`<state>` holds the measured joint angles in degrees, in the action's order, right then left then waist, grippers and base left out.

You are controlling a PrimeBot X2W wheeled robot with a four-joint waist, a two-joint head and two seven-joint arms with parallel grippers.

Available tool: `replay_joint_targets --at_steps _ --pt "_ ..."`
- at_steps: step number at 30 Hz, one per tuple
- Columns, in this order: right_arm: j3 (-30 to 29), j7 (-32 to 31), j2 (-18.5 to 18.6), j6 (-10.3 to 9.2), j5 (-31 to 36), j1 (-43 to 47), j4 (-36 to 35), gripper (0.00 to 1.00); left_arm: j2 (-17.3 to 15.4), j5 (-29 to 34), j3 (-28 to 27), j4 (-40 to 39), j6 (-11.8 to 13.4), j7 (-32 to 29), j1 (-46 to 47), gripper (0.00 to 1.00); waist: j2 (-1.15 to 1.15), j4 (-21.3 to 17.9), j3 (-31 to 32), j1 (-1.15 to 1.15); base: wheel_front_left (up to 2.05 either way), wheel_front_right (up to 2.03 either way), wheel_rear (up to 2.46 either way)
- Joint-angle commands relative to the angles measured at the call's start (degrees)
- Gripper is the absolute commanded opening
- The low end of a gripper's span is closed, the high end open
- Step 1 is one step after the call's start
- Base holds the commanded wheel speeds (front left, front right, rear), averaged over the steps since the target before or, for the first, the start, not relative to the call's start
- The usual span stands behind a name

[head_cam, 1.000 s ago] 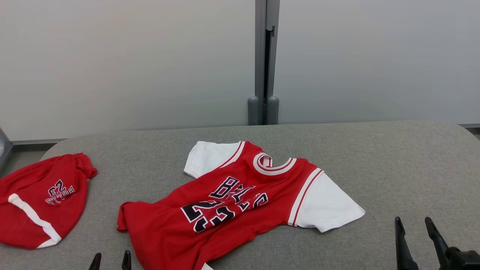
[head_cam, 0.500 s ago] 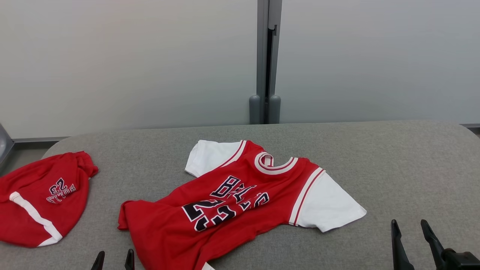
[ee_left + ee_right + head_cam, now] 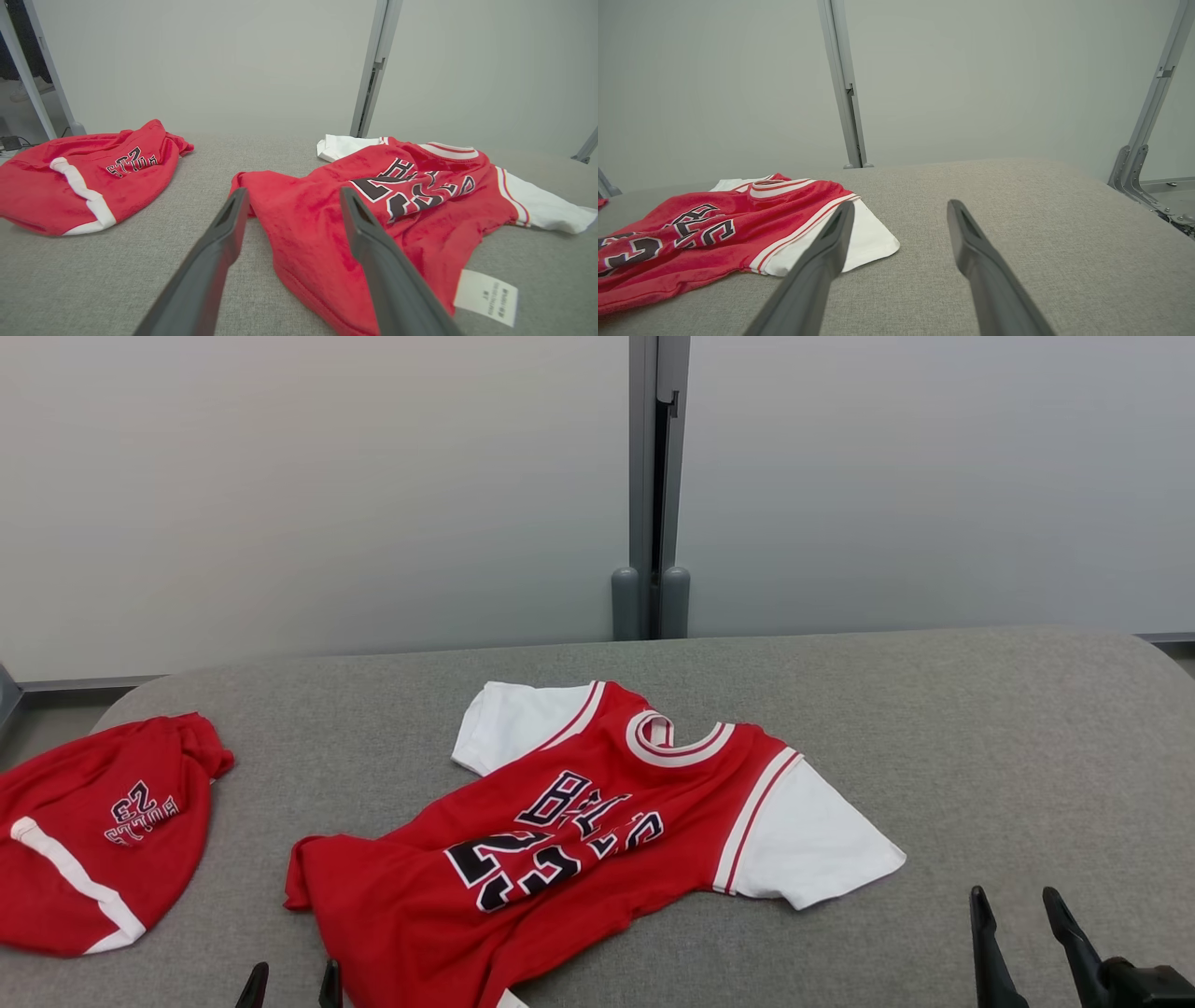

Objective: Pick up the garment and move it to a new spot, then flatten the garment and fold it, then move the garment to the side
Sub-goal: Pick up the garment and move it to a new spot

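**Garment:** a red jersey with white short sleeves and black lettering (image 3: 597, 840) lies front-up near the middle of the grey fabric-covered worktop (image 3: 980, 737). Its collar is to the far side and its hem to the near left. The body is rumpled and skewed, and a white care label (image 3: 486, 296) shows at the near hem.

**Other items:** a second red garment with white trim (image 3: 84, 840) lies well apart at the left.

**Left gripper** (image 3: 294, 973)**:** at the near edge, close to the hem, jaws wide and empty.

**Right gripper** (image 3: 1015, 896)**:** near right, apart from the right sleeve, jaws wide and holding nothing.

**Assessment:** the pick-up appears not yet begun.

**Recommendation:**
- Let the left jaws take the bunched hem corner and the right jaws the right sleeve seam.
- Pinch both layers of cloth.
- Raise the two holds evenly so that nothing drags.
- Keep clear of the second garment.
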<state>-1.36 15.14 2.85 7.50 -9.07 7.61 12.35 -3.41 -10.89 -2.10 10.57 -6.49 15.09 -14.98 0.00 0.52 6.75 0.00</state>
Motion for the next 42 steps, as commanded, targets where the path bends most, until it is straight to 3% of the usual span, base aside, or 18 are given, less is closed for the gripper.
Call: replay_joint_targets --at_steps 1,5,9,15,20,27,41,42 --pt "-0.34 0.01 0.20 -0.02 -1.38 0.08 0.43 1.00 -0.11 0.84 0.09 0.00 -0.08 0.10 0.80 1.00 0.00 0.00 -0.12 0.00 0.00 0.00 0.00" --pt "1.33 0.01 0.68 -0.01 -2.01 -2.73 2.71 1.00 0.19 -0.34 3.57 1.11 -0.52 -2.24 0.72 1.00 0.00 0.17 -0.93 0.00 0.00 0.00 0.00" --pt "6.05 -1.62 4.11 -0.02 -2.30 -9.36 10.87 1.00 -0.30 -1.53 7.68 -1.57 -0.73 -12.71 0.97 1.00 0.00 0.50 -2.57 0.00 0.00 0.00 0.00" --pt "11.28 -12.67 8.01 -0.02 -3.20 -21.22 19.67 1.00 -2.14 -3.57 12.52 -11.07 -1.00 -28.21 -1.27 1.00 0.00 2.14 -6.00 0.00 0.00 0.00 0.00" --pt "12.20 -19.53 9.76 -0.02 -1.70 -28.12 25.06 1.00 -3.95 -5.62 15.61 -18.07 -0.99 -37.01 -1.89 1.00 0.00 4.11 -9.61 0.00 0.00 0.00 0.00" --pt "11.53 -22.28 9.67 -0.02 0.17 -32.87 31.15 1.00 -4.63 -7.01 18.06 -19.10 -1.05 -39.99 0.25 1.00 0.00 5.98 -13.20 0.00 0.00 0.00 0.00" --pt "13.73 -23.24 9.74 -0.02 -0.46 -35.80 37.11 1.00 -5.78 -8.66 21.49 -13.97 -1.04 -39.32 3.91 1.00 0.00 6.18 -16.89 0.00 0.00 0.00 0.00" --pt "14.17 -23.62 9.69 -0.02 -0.78 -35.99 37.44 1.00 -5.81 -8.48 21.63 -13.39 -1.04 -39.22 4.36 0.85 0.00 6.18 -17.18 0.00 0.00 0.00 0.00"
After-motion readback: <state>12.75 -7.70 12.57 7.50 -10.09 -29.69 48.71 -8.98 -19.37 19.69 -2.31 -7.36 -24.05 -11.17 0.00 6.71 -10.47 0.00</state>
